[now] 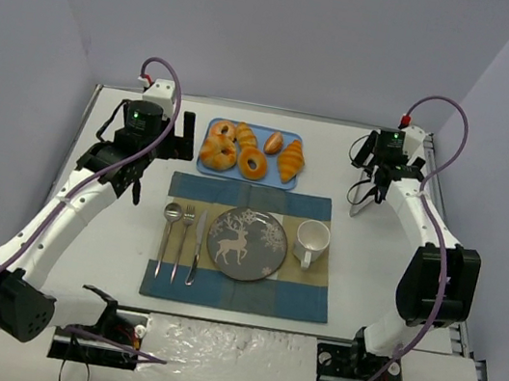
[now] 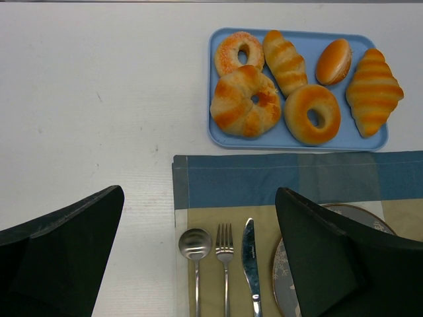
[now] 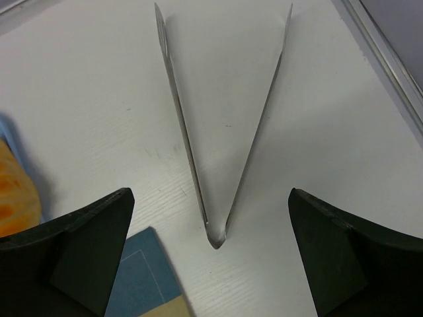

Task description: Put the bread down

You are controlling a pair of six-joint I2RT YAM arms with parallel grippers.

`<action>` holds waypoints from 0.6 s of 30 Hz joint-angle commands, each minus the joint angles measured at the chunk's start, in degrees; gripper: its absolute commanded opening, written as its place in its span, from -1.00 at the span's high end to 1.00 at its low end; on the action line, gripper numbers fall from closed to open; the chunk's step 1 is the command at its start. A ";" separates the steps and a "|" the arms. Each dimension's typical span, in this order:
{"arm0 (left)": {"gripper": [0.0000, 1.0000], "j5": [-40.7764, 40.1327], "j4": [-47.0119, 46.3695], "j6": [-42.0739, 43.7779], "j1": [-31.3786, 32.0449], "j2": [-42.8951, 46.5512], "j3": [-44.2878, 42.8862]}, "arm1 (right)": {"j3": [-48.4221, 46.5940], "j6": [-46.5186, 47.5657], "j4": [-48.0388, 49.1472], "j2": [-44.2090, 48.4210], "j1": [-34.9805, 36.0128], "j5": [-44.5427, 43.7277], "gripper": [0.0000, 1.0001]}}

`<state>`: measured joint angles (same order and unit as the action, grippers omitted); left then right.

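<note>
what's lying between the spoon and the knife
A fork, lying parallel on the placemat between the spoon and the knife; the left wrist view shows it best.

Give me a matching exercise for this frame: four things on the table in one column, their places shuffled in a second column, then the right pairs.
Things
1. Tongs
2. Cup
3. Fork
4. Bread tray

Places
A. Between the spoon and the knife
B. Beyond the far edge of the mat
C. Off the mat, below the open right gripper
D. On the mat, just right of the plate

Pairs: 1-C, 2-D, 3-A, 4-B
</note>
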<state>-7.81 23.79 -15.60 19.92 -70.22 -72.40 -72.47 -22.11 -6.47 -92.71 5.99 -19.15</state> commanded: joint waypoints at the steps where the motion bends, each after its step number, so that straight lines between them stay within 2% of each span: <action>1: -0.93 -1.00 -2.61 0.92 0.29 0.47 -1.90 | -4.76 -1.47 1.83 -3.69 -2.23 1.20 -1.00; 18: -0.93 -0.84 -2.52 1.01 0.29 0.88 -1.87 | -6.28 -1.97 4.54 -18.88 -5.19 6.54 -1.00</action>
<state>-7.84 23.81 -15.38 19.92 -70.26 -72.40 -75.88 -23.24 -4.87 -111.14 1.83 -13.66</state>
